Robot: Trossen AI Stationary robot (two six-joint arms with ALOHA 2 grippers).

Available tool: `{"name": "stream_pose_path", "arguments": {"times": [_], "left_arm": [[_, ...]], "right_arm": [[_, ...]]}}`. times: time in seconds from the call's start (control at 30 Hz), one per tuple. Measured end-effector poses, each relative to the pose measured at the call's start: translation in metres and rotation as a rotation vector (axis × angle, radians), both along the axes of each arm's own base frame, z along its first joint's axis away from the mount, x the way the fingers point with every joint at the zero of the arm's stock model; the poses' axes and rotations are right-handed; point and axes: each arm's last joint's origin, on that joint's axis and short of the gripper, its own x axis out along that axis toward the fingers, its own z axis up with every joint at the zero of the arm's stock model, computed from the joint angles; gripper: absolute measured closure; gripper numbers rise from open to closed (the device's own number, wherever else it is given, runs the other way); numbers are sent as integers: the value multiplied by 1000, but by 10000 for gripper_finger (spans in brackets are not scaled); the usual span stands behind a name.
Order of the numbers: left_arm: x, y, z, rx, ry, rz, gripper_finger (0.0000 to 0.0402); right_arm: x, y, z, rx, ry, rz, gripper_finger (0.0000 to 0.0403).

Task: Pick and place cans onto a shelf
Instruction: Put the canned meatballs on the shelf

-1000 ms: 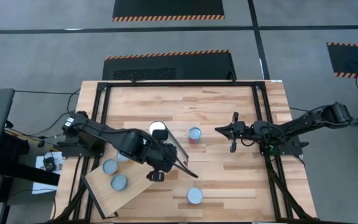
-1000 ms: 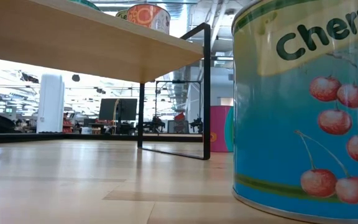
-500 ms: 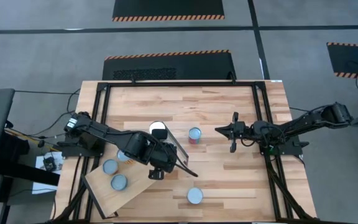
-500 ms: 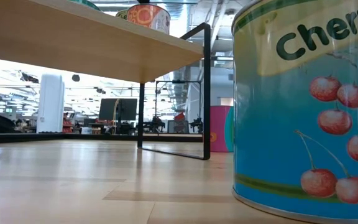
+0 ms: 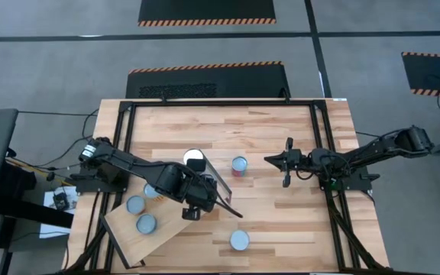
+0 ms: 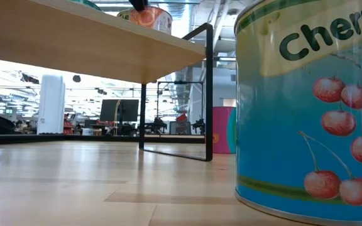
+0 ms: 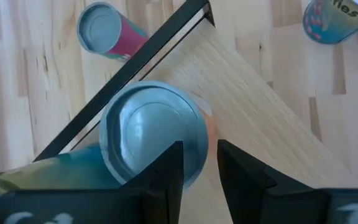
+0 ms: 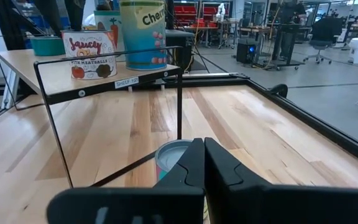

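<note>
The left gripper's fingers (image 7: 166,177) are slightly parted with only bare wood and the rim of a can below showing in the gap. The right gripper's fingers (image 8: 194,165) are pressed flat together, holding nothing.

From the high view I see the left gripper (image 5: 192,211) out over the light-wood plank shelf (image 5: 163,233), near its dark-framed end. The shelf lies skewed on the black-framed wooden tabletop (image 5: 273,126). Three silver-topped tins (image 5: 135,205) stand on the shelf behind the arm. A larger white-topped can (image 5: 193,160) is at the framed end. A small red-labelled can (image 5: 239,164) stands on the tabletop just beyond, and another silver-topped can (image 5: 239,240) stands nearer the front edge. The right gripper (image 5: 287,172) waits well apart from the shelf, pointing toward the red-labelled can.

The low view looks under the shelf board at an orange-labelled tin (image 6: 149,16) on top. A big blue cherry-print can (image 6: 313,107) fills the near right.

In the left wrist view, a round blue-silver can top (image 7: 148,130) sits on the shelf against the dark edge bar (image 7: 135,68), partly below one finger, its rim showing in the gap.

In the right wrist view, a meatball tin (image 8: 89,55) and a tall cherry can (image 8: 143,34) stand on the shelf, and a teal can (image 8: 169,155) stands on the tabletop beyond the fingers.
</note>
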Motion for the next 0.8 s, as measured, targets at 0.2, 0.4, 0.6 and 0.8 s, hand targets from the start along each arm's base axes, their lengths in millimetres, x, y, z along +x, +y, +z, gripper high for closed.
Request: {"name": "stream_pose_path", "arguments": {"times": [0.2,0.4,0.6,0.8], "left_arm": [[0,0,-3,-3,10,-14,315],[0,-1,-3,1,17,-44,375],[1,-3,1,-67,9,-72,397],[-1,-11,22,-174,-34,-64,399]], "right_arm": [[0,0,0,-1,0,0,386],[0,0,0,-2,-4,0,390],[0,0,0,-2,-3,0,387],[0,0,0,-2,-3,0,390]]}}
